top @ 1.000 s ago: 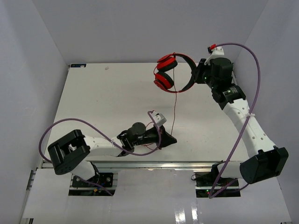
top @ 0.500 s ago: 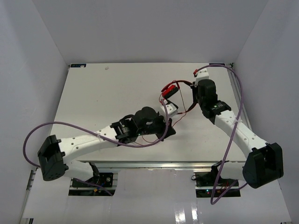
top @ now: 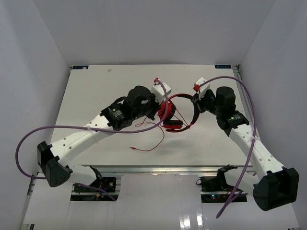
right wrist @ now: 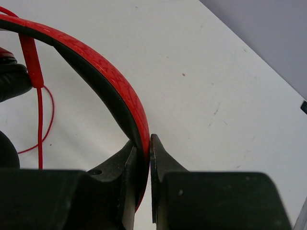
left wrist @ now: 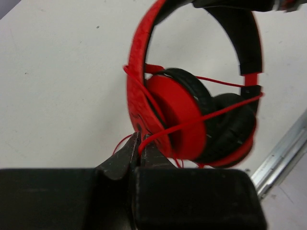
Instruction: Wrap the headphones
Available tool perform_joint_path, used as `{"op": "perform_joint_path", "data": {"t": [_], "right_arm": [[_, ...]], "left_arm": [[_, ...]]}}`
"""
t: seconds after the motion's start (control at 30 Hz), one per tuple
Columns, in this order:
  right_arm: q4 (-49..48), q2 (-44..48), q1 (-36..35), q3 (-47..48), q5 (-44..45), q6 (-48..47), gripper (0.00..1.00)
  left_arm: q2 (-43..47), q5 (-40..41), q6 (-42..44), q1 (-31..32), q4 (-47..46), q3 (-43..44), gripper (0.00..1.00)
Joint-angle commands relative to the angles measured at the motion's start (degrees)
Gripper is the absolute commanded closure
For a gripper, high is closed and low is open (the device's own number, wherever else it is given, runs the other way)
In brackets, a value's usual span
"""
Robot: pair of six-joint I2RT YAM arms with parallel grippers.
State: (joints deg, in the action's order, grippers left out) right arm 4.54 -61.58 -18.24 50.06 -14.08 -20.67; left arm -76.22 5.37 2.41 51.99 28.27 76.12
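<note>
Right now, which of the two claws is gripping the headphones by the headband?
The right gripper: it clamps the red-and-black headband of the headphones. The left gripper pinches only the thin red cable.

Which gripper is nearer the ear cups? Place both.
Left. The left gripper pinches the cable just beside the ear cups; the right gripper clamps the headband, farther up the arch.
</note>
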Motion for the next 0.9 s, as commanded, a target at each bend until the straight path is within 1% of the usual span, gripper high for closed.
{"op": "perform_joint_path", "data": {"t": [0.0, 0.07, 0.13, 0.27, 0.33, 0.43, 0.47, 0.67, 0.87], "right_arm": [[4.4, 1.6, 0.5, 0.2, -12.9, -11.3, 0.92], [6.8, 2.0, 0.6, -0.1, -14.9, -13.3, 0.92], [7.9, 2.6, 0.6, -0.6, -16.6, -14.7, 0.92], [8.4, 3.7, 0.6, -1.2, -18.1, -13.3, 0.92], [8.5, 3.8, 1.0, -0.6, -20.2, -10.7, 0.92], [8.7, 2.4, 3.0, 1.7, -26.1, -5.5, 0.92], [9.0, 1.9, 3.9, 2.9, -28.5, -3.9, 0.92], [8.6, -1.4, 5.7, 6.5, -32.1, 5.2, 0.92], [7.5, -4.7, 9.3, 8.1, -39.0, 12.8, 0.92]], "left_arm": [[-1.3, 2.3, 5.8, -3.4, -3.9, 2.9, 0.94], [-2.3, 1.7, 6.6, -3.9, -5.7, 3.0, 0.90], [-2.8, 1.3, 7.3, -4.4, -6.5, 3.1, 0.88], [-2.8, 1.0, 7.3, -5.6, -8.4, 0.7, 0.85], [-1.1, 0.4, 6.6, -6.0, -10.5, -2.8, 0.81], [2.0, -0.5, 5.1, -6.7, -13.5, -8.5, 0.75], [3.2, -1.0, 4.2, -7.0, -14.5, -10.5, 0.75], [7.5, -5.2, -0.1, -8.8, -19.8, -17.0, 0.71], [7.1, -12.0, -4.6, -10.2, -26.4, -22.4, 0.71]]}}
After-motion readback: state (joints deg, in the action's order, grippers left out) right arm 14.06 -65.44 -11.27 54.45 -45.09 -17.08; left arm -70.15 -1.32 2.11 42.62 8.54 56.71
